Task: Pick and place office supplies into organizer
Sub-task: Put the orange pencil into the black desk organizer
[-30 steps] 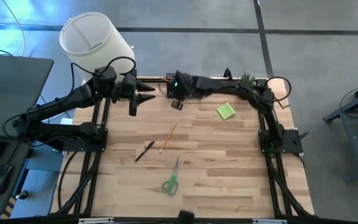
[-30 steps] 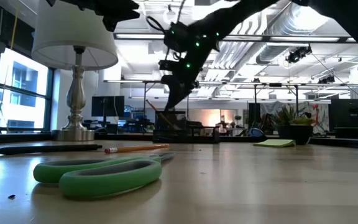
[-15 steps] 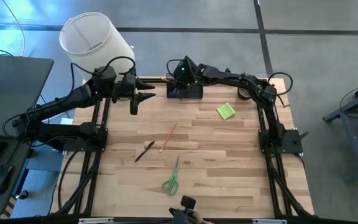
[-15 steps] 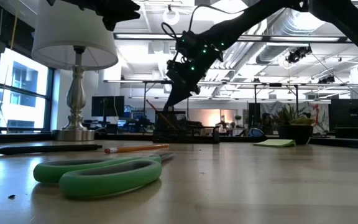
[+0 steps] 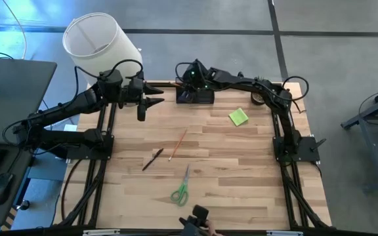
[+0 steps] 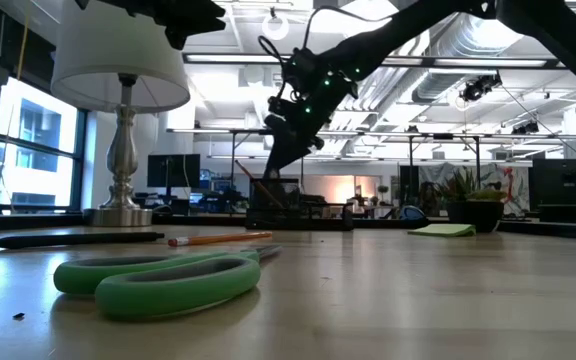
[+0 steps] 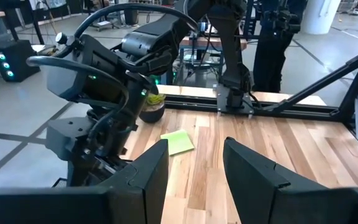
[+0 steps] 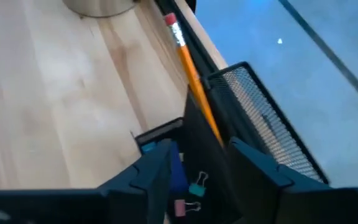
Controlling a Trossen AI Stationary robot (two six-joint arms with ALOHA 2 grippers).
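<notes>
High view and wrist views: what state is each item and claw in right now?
Organizer: upright on the table's far edge, a pencil leaning in it.
Right claw: open, over the organizer.
Left claw: open, empty, off the table.
Scissors: closed, flat.
Sticky-note pad: flat on the table.
Loose pencil: flat on the table.
Pen: flat on the table.

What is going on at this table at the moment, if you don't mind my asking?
The robot is sorting office supplies into the black mesh organizer at the table's far edge. The right gripper hangs over it, its fingers apart beside an orange pencil that stands tilted in the organizer. The left gripper waits open near the lamp. Another pencil, a dark pen, green scissors and a green sticky-note pad lie on the table.
</notes>
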